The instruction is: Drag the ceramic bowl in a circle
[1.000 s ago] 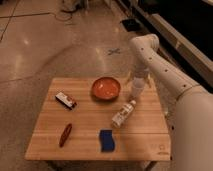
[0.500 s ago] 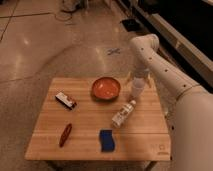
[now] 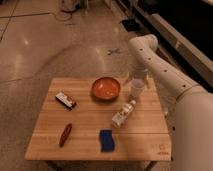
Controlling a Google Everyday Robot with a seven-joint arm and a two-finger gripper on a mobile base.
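So the gripper (image 3: 137,80) is hanging off the white arm (image 3: 150,52) over the far corner of the wooden table (image 3: 145,150), on the side where the robot's body stands. Its jaws are spread wide open and aren't gripping anything. It's right above a small white cup (image 3: 136,90), and I honestly can't tell if it's touching the cup or just hovering over it.

The orange-red bowl (image 3: 105,89) sits just beside that cup, near the middle of the far edge, upright and apart from the gripper.

Moving out from there, a small white bottle (image 3: 123,114) lies on its side toward the middle of the table, on the near side of the cup. A blue sponge-looking thing (image 3: 106,140) is close to the near edge, roughly central. A dark red elongated object (image 3: 65,134) lies toward the near corner away from the robot, and I can't make out what it is. A small wrapped bar (image 3: 65,99) sits by the edge opposite the robot.

On the floor past the table there's a blue cross mark (image 3: 114,51).
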